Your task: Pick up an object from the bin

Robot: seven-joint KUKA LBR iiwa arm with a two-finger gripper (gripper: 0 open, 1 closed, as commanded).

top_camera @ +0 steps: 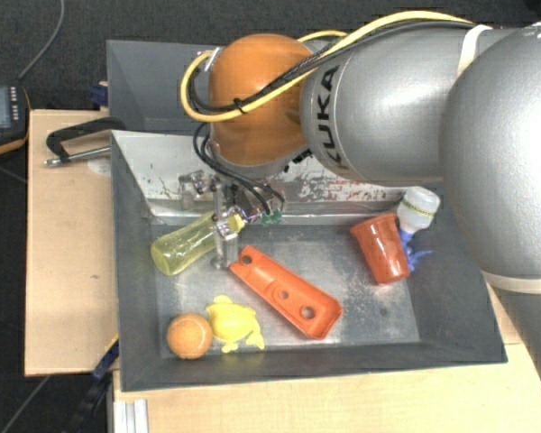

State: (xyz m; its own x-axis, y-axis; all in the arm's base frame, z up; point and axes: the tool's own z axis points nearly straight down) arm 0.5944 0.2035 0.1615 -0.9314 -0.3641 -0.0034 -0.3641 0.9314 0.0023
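Note:
My gripper (222,240) hangs below the arm's orange cover in the left middle of the bin. It is low, right at the right-hand end of a translucent yellow bottle (184,247) that lies on its side. Just below and to the right of it lies a flat orange bar with two holes (287,294), set diagonally, its upper left end almost under the gripper. Whether the gripper touches either thing I cannot tell.
A small yellow toy (233,323) and an orange ball (189,336) lie near the bin's front left corner. At the right, an orange-red cup (381,249) lies tipped beside a blue-and-white capped bottle (418,211). The arm covers the bin's back right.

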